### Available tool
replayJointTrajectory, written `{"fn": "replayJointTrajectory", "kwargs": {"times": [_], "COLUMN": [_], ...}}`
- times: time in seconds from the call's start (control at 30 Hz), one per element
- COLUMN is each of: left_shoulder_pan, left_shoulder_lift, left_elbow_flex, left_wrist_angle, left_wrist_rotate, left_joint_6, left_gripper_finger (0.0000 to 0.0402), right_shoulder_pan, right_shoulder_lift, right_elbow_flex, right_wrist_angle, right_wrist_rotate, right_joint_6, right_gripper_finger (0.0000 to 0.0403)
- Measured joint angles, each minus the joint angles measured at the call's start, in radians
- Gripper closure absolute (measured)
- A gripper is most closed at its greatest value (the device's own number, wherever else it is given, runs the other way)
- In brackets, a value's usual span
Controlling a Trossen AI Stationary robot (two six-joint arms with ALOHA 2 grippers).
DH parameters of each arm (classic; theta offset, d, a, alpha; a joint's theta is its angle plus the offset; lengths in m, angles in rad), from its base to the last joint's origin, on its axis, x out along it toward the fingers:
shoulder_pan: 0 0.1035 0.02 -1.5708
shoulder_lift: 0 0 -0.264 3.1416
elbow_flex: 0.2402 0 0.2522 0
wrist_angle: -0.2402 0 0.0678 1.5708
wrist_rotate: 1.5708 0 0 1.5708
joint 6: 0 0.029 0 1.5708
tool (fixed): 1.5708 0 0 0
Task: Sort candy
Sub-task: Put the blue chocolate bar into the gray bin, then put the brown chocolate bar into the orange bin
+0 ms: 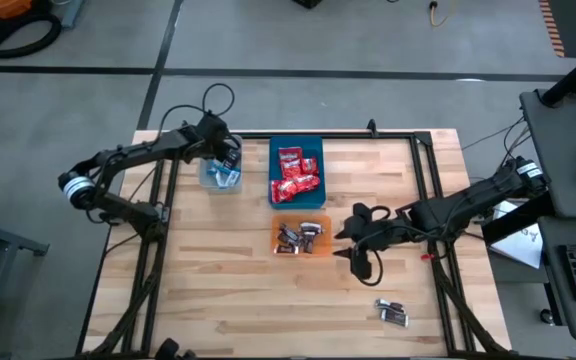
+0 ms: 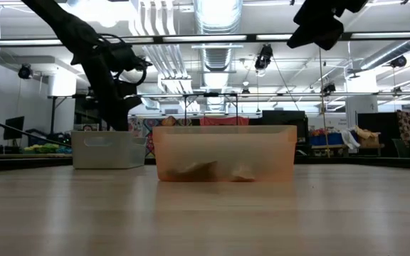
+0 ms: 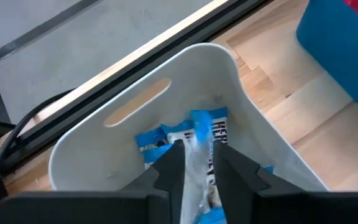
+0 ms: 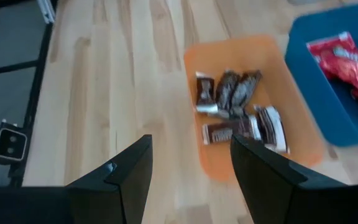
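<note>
Blue-and-white candy (image 3: 199, 140) sat between the left gripper's (image 3: 197, 163) barely parted fingers — drop-off over the clear bin (image 3: 253, 134).
Next move, likely: open wider, lift clear — the right gripper (image 4: 190, 163) waited empty, jaws wide.

In the high view, the clear rectangular plastic bin (image 1: 220, 172) sits upper left of centre on the wooden counter (image 1: 228, 290), the left gripper (image 1: 227, 158) over it. Right of it stands the blue rectangular plastic bin (image 1: 296, 172); below that, the orange rectangular plastic bin (image 1: 302, 238). The right gripper (image 1: 346, 244) lies just right. Two dark brown-silver wrapped candies (image 1: 394, 312) lie lower right.
</note>
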Motion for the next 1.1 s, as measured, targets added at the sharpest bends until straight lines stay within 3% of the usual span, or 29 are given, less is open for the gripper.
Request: {"fn": "replayJointTrajectory", "kwargs": {"times": [0.3, 0.43, 0.57, 0.67, 0.9, 1.1], "left_shoulder_pan": [-0.037, -0.150, -0.336, -0.520, -0.945, -1.165], "left_shoulder_lift": [-0.077, -0.167, -0.261, -0.306, -0.313, -0.270], "left_elbow_flex": [0.000, 0.000, 0.000, 0.000, 0.000, 0.000], "left_wrist_angle": [-0.029, -0.030, 0.002, 0.029, 0.114, 0.193], "left_wrist_rotate": [0.000, -0.001, -0.029, -0.130, -0.476, -0.671], "left_joint_6": [-0.030, -0.068, -0.133, -0.169, -0.232, -0.242], "left_gripper_finger": [0.0271, 0.0266, 0.0274, 0.0280, 0.0285, 0.0286], "right_shoulder_pan": [0.006, 0.017, 0.045, 0.091, 0.219, 0.311], "right_shoulder_lift": [0.000, 0.000, 0.004, 0.026, 0.132, 0.244], "right_elbow_flex": [0.056, 0.062, 0.057, 0.056, 0.055, 0.055], "right_wrist_angle": [-0.158, -0.229, -0.303, -0.363, -0.420, -0.420], "right_wrist_rotate": [-0.014, -0.083, -0.176, -0.245, -0.425, -0.503], "right_joint_6": [0.111, 0.242, 0.378, 0.464, 0.705, 0.838], "right_gripper_finger": [0.0197, 0.0197, 0.0197, 0.0197, 0.0197, 0.0197]}}
